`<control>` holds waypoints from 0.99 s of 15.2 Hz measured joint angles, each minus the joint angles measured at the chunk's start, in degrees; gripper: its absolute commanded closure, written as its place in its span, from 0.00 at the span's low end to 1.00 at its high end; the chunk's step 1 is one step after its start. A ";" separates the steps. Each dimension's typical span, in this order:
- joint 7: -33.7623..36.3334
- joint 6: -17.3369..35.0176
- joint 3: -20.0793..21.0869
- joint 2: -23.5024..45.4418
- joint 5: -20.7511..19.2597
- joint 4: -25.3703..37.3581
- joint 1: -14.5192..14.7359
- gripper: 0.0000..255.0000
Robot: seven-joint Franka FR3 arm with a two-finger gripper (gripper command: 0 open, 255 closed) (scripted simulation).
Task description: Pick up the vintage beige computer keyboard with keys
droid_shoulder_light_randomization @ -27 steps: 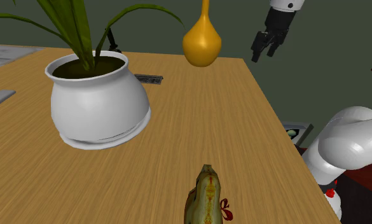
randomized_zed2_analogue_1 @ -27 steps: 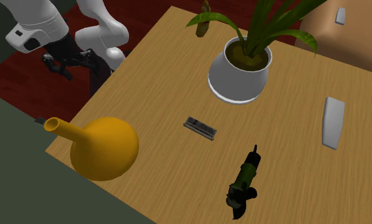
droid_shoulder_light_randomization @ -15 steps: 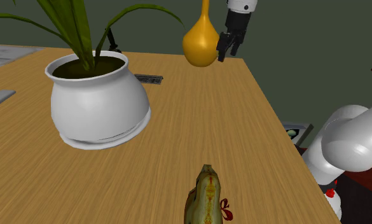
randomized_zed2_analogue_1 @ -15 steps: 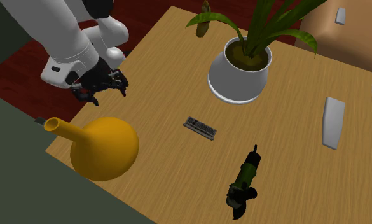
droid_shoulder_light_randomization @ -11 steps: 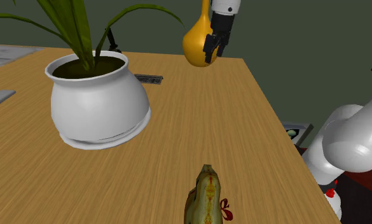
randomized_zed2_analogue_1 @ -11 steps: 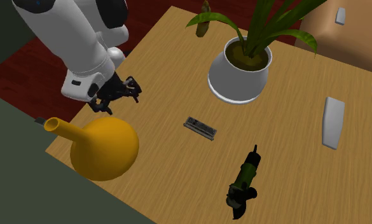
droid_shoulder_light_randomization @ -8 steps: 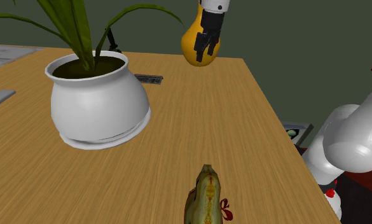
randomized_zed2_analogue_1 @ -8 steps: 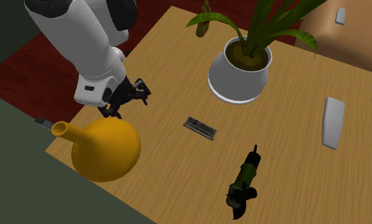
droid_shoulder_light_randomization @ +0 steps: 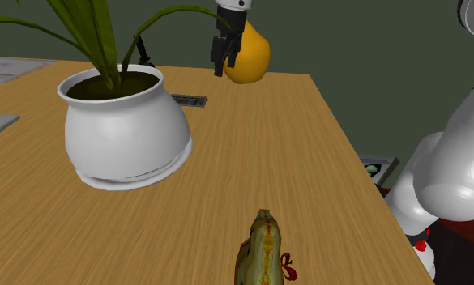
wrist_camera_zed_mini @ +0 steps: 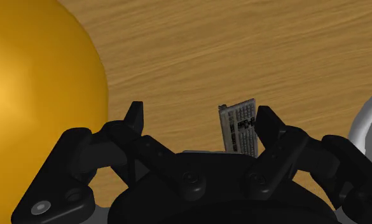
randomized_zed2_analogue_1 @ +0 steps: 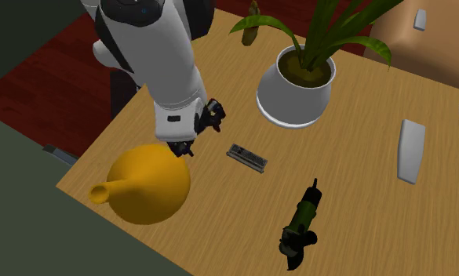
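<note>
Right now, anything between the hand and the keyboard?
Nothing visible. In the wrist view the open hand hangs over bare table, with the keyboard just ahead by one finger. The orange vase sits close beside the hand on the far side from the keyboard, off the path.

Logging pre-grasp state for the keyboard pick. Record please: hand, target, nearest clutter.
hand: black two-finger hand, open, empty, above the wooden table
target: small flat grey keyboard with dark keys, lying on the table, untouched
nearest clutter: bulbous yellow-orange vase close beside the hand; contact unclear
also on table: white round pot with green plant; green power drill
</note>
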 measured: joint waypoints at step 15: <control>-3.58 -0.70 3.85 19.09 -1.18 16.33 4.44 0.00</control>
